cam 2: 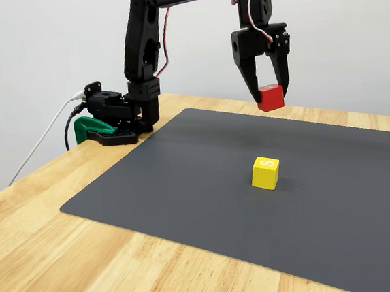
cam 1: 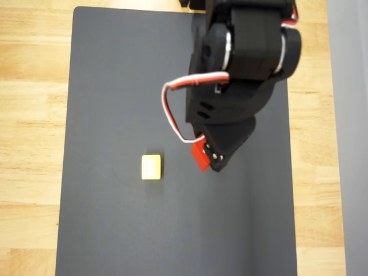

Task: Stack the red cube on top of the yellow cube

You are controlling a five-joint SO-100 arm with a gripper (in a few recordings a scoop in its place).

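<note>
Claw [cam 2: 271,98]: clamped on red cube [cam 2: 271,98], raised in the air, upper centre of fixed view. Yellow cube [cam 2: 266,172]: on grey mat [cam 2: 184,181], centre frame, below and apart.

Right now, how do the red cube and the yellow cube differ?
The red cube hangs in the air, clamped in the tool, while the yellow cube sits on the dark mat. The yellow cube's top face shows a pale mark; the red cube's visible faces look plain. Both look about the same size.

Wooden table [cam 2: 48,261], dark mat [cam 2: 185,194], yellow cube [cam 2: 266,172]
</note>
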